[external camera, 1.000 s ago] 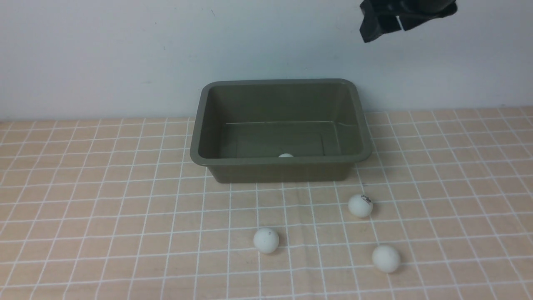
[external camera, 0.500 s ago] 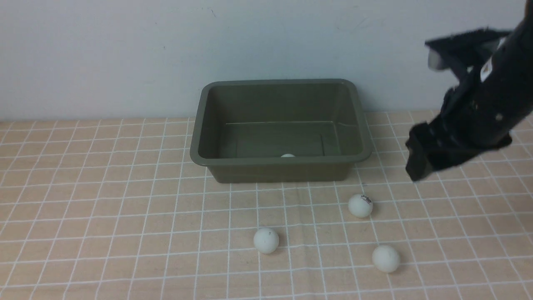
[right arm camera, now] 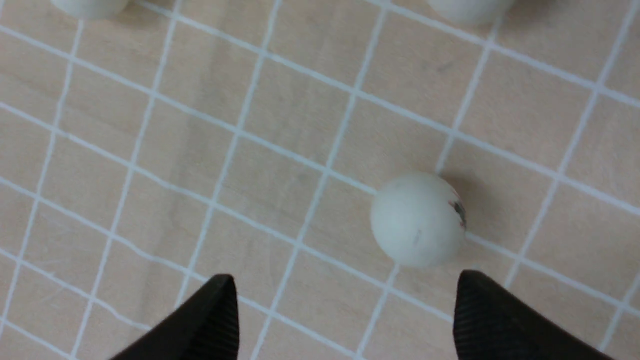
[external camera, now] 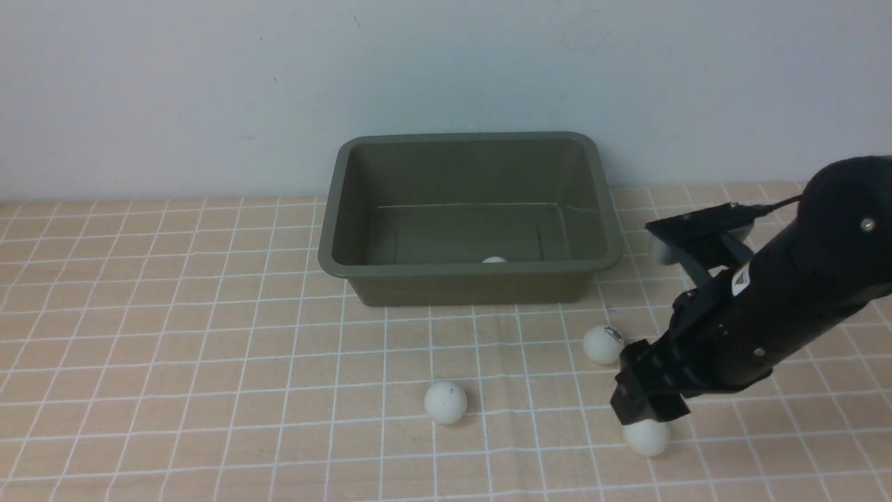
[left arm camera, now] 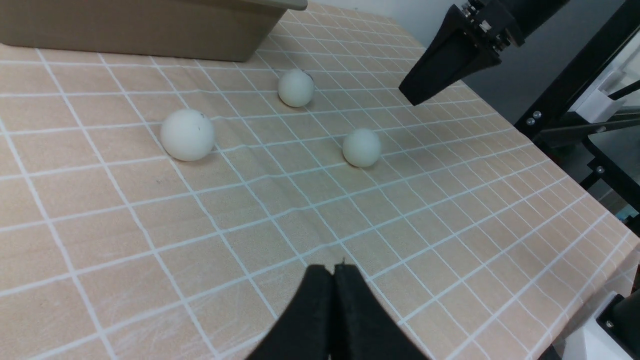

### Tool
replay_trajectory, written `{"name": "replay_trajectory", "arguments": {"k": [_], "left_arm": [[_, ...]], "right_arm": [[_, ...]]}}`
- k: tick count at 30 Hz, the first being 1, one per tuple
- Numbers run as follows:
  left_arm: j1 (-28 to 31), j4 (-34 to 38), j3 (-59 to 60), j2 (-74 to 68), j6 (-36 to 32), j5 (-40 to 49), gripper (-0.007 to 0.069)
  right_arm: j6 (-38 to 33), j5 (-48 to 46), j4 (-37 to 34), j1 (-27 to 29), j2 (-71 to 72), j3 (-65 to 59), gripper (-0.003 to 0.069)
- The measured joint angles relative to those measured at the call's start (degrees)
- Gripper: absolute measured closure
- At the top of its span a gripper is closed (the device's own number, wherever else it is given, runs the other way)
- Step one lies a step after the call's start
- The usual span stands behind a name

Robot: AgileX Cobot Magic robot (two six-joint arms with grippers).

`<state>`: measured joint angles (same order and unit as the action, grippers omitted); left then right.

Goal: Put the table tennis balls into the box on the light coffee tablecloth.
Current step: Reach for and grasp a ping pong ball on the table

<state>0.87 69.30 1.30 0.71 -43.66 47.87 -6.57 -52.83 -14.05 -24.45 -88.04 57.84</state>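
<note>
right fingers (right arm camera: 200,325): I see them spread wide, empty, over a ball (right arm camera: 419,219) on the tablecloth (right arm camera: 125,125).
left fingers (left arm camera: 315,310): pressed together, empty.
box (external camera: 329,259): holds another ball (external camera: 494,260).

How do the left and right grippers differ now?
The left gripper has its jaws shut; the right gripper has them wide open. The left gripper hangs over bare tablecloth, away from the balls; the right gripper hovers above one ball. Both are black and hold nothing.

One ball (external camera: 494,260) shows only its top behind the box (external camera: 460,286) wall
</note>
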Motion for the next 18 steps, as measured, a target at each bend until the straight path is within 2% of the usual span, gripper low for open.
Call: {"name": "replay_trajectory", "arguments": {"k": [2,4,7,10,18], "left_arm": [[0.0,0.0,0.0,0.0,0.0,0.0,0.0693],[0.0,0.0,0.0,0.0,0.0,0.0,0.0693],[0.0,0.0,0.0,0.0,0.0,0.0,0.0693],[0.0,0.0,0.0,0.0,0.0,0.0,0.0693],[0.0,0.0,0.0,0.0,0.0,0.1,0.0693]], "right_arm": [[0.2,1.3,1.1,-2.4,0.0,-0.1,0.0139],[2.4,2.2,5.1,-5.0,-0.3,-0.1,0.0139],[8.1,2.7,12.3,-6.2,-1.2,-0.1,0.0139],[11.9,2.7,16.5,-6.2,-1.6,-0.1,0.0139],[13.8,3.3,17.8,-6.2,-3.9,-0.1,0.0139]]}}
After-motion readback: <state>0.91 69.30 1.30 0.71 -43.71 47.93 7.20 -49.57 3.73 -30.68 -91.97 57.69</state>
